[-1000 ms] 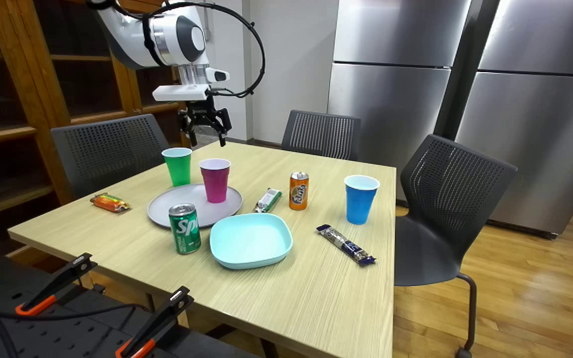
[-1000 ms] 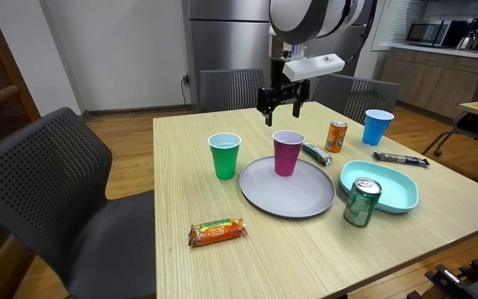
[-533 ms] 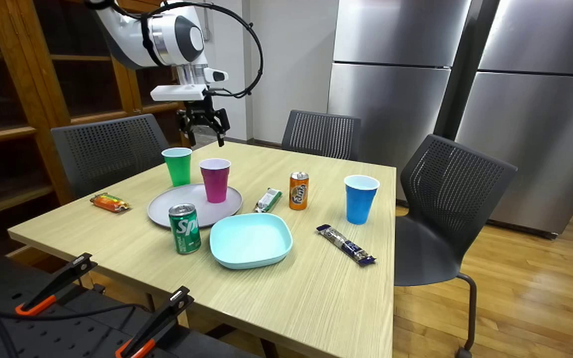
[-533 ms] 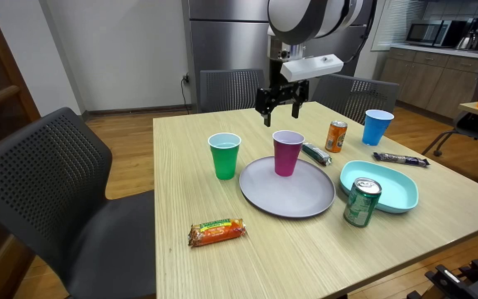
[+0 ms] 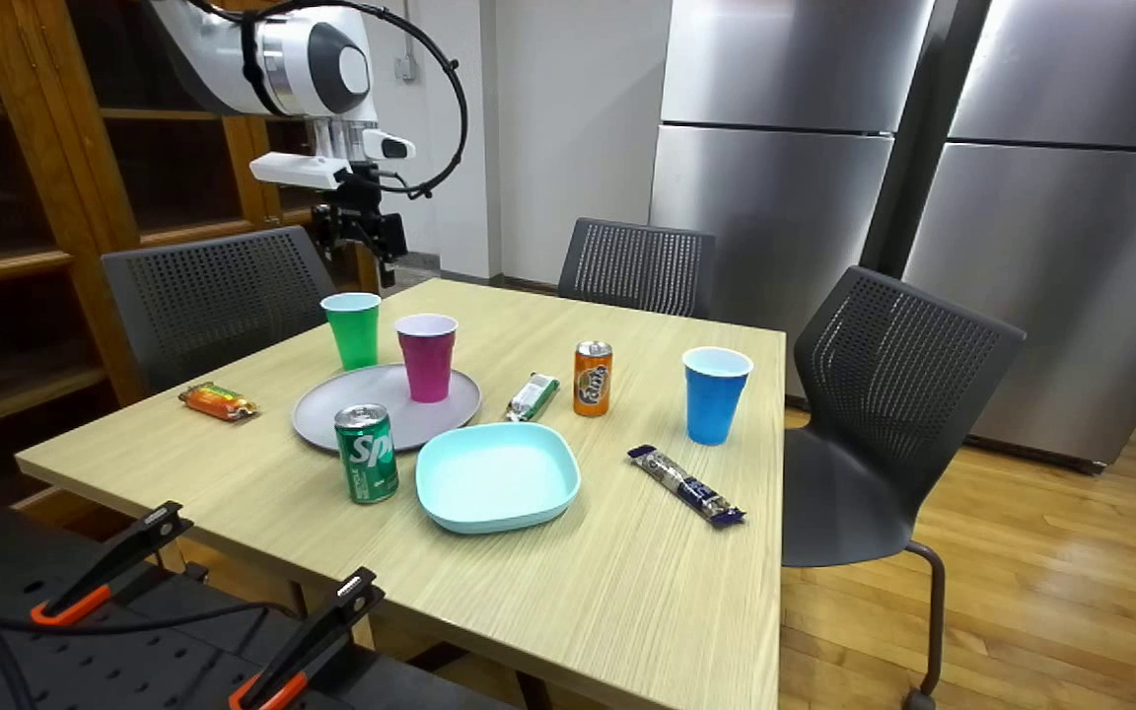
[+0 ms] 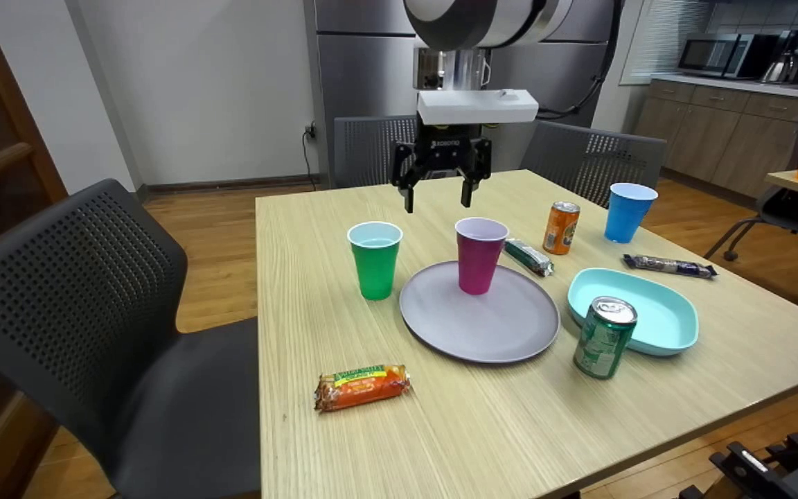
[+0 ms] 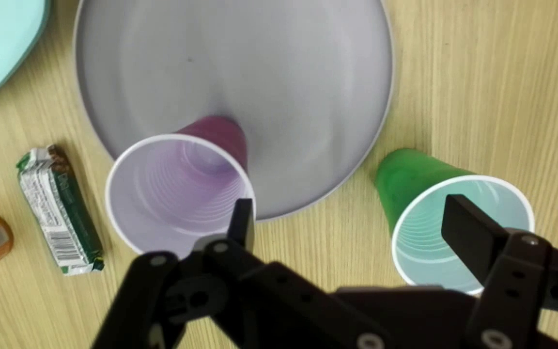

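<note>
Tool spread wide, holding nothing. Wrist view: purple cup at its nine o'clock, green cup at three.

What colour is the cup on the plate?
The cup is purple-pink outside and looks pale lilac inside. The outside shows best in an exterior view.

Green can, in an exterior view: large white letters "Sp", remainder turned from sight. Orange can, likewise: "Fanta". Orange wrapper, in an exterior view: "Nature Valley", blurred. Gripper, in an exterior view: "Robotiq" in small white capitals. Green-and-white packet, wrist view: barcode and fine print, illegible. Dark blue wrapper: print too small to read.
</note>
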{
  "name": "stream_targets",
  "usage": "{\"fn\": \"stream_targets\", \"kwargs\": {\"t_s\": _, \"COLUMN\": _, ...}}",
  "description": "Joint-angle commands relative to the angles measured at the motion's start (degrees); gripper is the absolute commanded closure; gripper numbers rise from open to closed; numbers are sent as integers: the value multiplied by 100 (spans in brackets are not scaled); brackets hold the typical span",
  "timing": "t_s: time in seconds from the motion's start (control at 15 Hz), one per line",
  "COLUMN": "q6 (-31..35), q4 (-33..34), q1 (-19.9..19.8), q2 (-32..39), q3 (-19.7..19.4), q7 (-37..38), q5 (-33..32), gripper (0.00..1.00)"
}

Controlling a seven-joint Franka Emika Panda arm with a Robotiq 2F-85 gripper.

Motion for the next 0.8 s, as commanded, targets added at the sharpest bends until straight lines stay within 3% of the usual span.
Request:
{"fn": "stream_targets", "kwargs": {"t_s": 0.0, "q6": -217, "q4": 377, "q1": 96, "q2": 172, "q3": 58, "q7": 770, "q5": 421, "gripper": 0}}
{"fn": "stream_targets", "kwargs": {"t_s": 0.4, "q6": 217, "q4": 674, "q1": 208, "q2": 552, "q3": -33, "q7": 1806, "q5": 793, "gripper": 0}}
{"fn": "stream_targets", "kwargs": {"t_s": 0.73, "q6": 604, "q4": 861, "q1": 203, "q2": 882, "q3": -21, "q7": 2093, "q5": 906, "gripper": 0}}
